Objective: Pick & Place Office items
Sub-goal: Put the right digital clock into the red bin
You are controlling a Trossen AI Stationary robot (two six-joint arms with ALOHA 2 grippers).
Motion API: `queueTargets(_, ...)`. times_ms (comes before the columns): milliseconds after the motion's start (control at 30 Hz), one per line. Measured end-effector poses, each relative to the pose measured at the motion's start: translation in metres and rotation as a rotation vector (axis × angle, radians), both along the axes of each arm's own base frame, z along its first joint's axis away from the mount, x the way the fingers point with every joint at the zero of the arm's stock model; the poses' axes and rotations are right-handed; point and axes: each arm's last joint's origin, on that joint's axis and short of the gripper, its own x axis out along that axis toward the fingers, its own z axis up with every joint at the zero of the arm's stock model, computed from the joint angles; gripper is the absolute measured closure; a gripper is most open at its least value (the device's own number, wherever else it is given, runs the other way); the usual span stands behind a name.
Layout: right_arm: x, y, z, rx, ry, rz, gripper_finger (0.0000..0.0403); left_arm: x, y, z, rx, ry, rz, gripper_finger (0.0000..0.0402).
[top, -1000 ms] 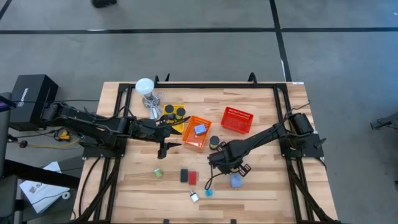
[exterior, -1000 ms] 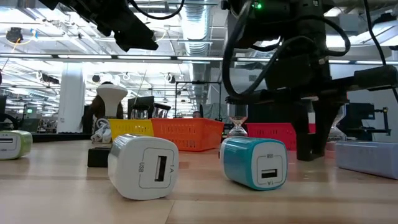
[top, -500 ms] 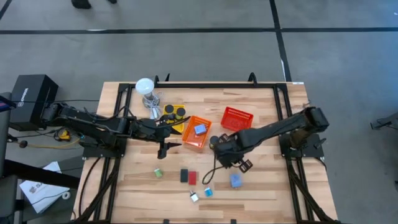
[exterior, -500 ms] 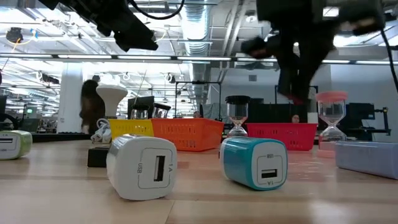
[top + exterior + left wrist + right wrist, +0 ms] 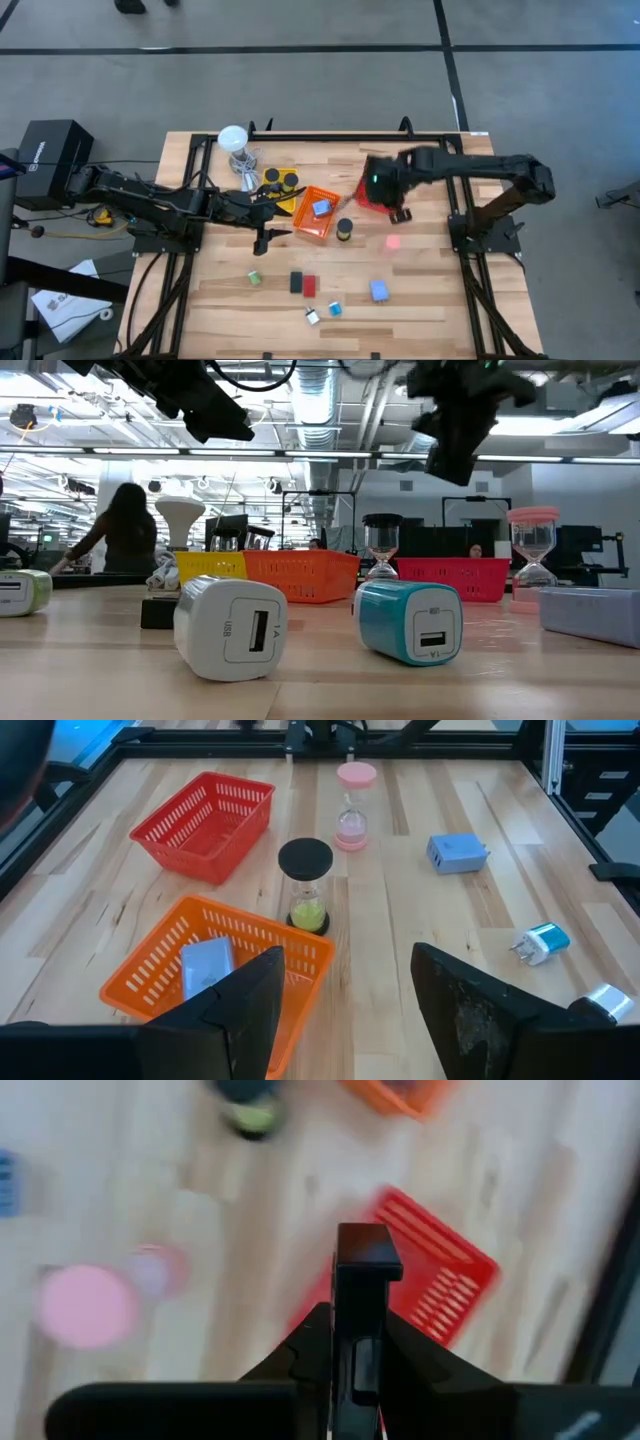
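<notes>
My right gripper hangs high over the near edge of the red basket, pointing down, nearly shut and empty. My left gripper hovers open beside the orange basket, which holds a light-blue block. On the table stand a pink hourglass and a black one with green sand. Nearer the front lie a light-blue block, teal and white chargers, black and red rectangles and a green cube. My right gripper holds nothing between its two fingers, coming from above and pointing steeply down. Its fingertips are lifted clear of the table, above the red basket.
A yellow basket with black-capped hourglasses and a white round-headed stand sit at the far left. Black frame rails run along the table's edges. Bare wood lies between the red basket and the front items. A person moves in the room behind.
My right gripper has risen from the table near the front middle and swung toward the far right, over the red basket's near edge, rolling as it went, with nothing between its fingers. The pink hourglass it stood over now shows. My left arm kept still.
</notes>
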Motion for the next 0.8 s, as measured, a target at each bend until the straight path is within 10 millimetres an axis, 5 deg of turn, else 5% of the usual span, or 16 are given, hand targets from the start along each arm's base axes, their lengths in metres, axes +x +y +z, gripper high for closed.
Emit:
queueTargets(133, -0.008, -0.039, -0.005, 0.022, -0.005, -0.149, 0.0356, 0.0, 0.0, 0.0, 0.0, 0.0, 0.0, 0.0189)
queueTargets(367, -0.019, -0.08, -0.045, 0.147, -0.071, -0.244, 0.0356, 0.0, 0.0, 0.0, 0.001, 0.0, 0.0, 0.0189)
queueTargets(800, -0.028, -0.08, -0.09, 0.178, -0.069, -0.316, 0.0356, 0.0, 0.0, 0.0, 0.002, 0.0, -0.001, 0.0189)
